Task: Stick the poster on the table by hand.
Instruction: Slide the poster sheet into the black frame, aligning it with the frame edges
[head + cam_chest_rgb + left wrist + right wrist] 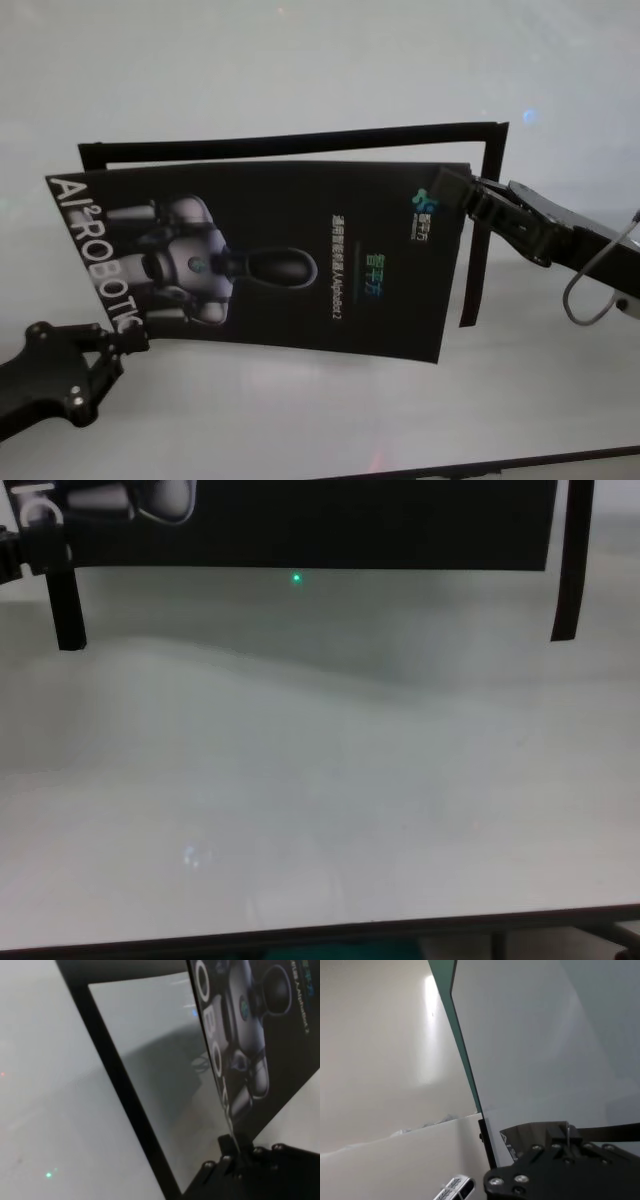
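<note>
While it hangs in the air between the two arms, the poster [290, 255] lies with its long axis running across the robot from left to right, its printed face turned up toward the head camera and tilted, not flat. It sits above the white bench [320, 90], not resting on it: the chest view shows its lower edge [300, 530] held clear of the surface with open bench below.

The left gripper [120, 342] is clenched on the poster's near left corner, just under the white lettering; the left wrist view shows the fingers [232, 1147] pinching the sheet's edge. The right gripper [470, 195] is clamped on the far right corner, beside the small logo, its fingers [565, 1135] nipping that corner in the right wrist view.

Behind and beside the sheet, black strips [300, 145] mark out a frame on the bench, one running along the far side and one down the right [478, 250]. The poster overlaps this frame but sits skewed to it, so the coming move seems to call for squaring and lowering both corners together.
</note>
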